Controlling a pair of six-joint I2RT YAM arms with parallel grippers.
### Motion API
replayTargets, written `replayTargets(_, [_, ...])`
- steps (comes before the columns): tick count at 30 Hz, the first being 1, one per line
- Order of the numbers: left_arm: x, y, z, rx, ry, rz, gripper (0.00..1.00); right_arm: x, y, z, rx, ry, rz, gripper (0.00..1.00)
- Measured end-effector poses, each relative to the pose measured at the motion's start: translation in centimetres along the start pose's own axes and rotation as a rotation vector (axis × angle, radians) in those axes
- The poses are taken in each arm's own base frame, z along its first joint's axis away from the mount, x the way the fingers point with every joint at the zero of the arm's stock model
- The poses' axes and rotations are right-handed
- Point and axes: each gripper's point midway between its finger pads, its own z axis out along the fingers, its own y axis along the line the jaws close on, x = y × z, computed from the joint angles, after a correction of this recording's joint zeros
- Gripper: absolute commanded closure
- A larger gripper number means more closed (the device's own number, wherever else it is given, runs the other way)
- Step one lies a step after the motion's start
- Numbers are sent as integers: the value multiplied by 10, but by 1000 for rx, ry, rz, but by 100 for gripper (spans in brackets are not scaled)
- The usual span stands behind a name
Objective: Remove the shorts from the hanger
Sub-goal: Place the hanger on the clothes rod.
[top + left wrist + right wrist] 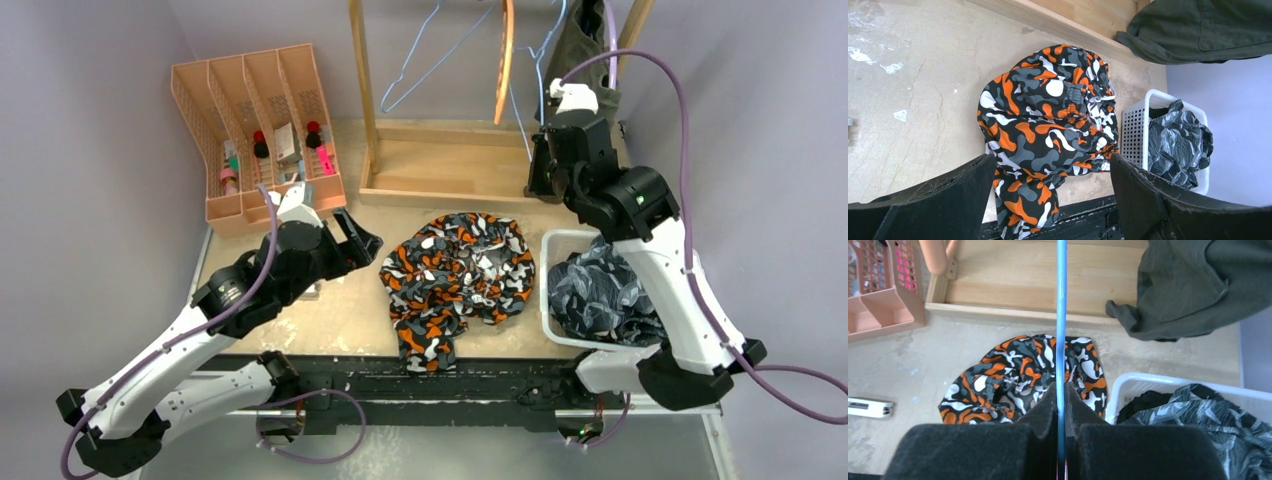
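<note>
The orange-white-black camouflage shorts point(458, 275) point(1048, 132) point(1015, 377) lie crumpled on the table in front of the rack. My left gripper point(366, 240) point(1050, 200) hovers open just left of them, with nothing between its fingers. My right gripper point(548, 178) point(1061, 390) is shut on the thin bar of a blue hanger point(1061, 315) point(520, 115). Olive green shorts point(585, 50) point(1198, 30) point(1193, 285) hang at the back right. Blue-grey patterned shorts point(600, 295) point(1178, 145) point(1213, 415) fill a white basket point(560, 238), over black fabric point(1143, 405).
A wooden rack base point(450, 175) spans the back, with another blue wire hanger point(420, 60) and a wooden hanger point(507, 60) above it. A pink organizer point(260, 130) stands at the back left. A small white object point(870, 407) lies on the table.
</note>
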Motion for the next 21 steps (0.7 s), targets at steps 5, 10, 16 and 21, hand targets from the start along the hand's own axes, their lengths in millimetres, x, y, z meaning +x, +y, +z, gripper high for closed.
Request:
replayTargets(5, [-1, 3, -5, 10, -8, -4, 15, -23, -4, 15, 24, 3, -41, 100])
replayTargets(10, [1, 5, -6, 5, -4, 2, 15, -45, -10, 32, 65, -12, -50, 100])
replayTargets(16, [3, 10, -7, -1, 0, 20, 14, -47, -29, 45, 124, 19, -62, 100])
replayTargets(21, [5, 11, -6, -5, 5, 30, 14, -53, -41, 48, 141, 18, -75, 100])
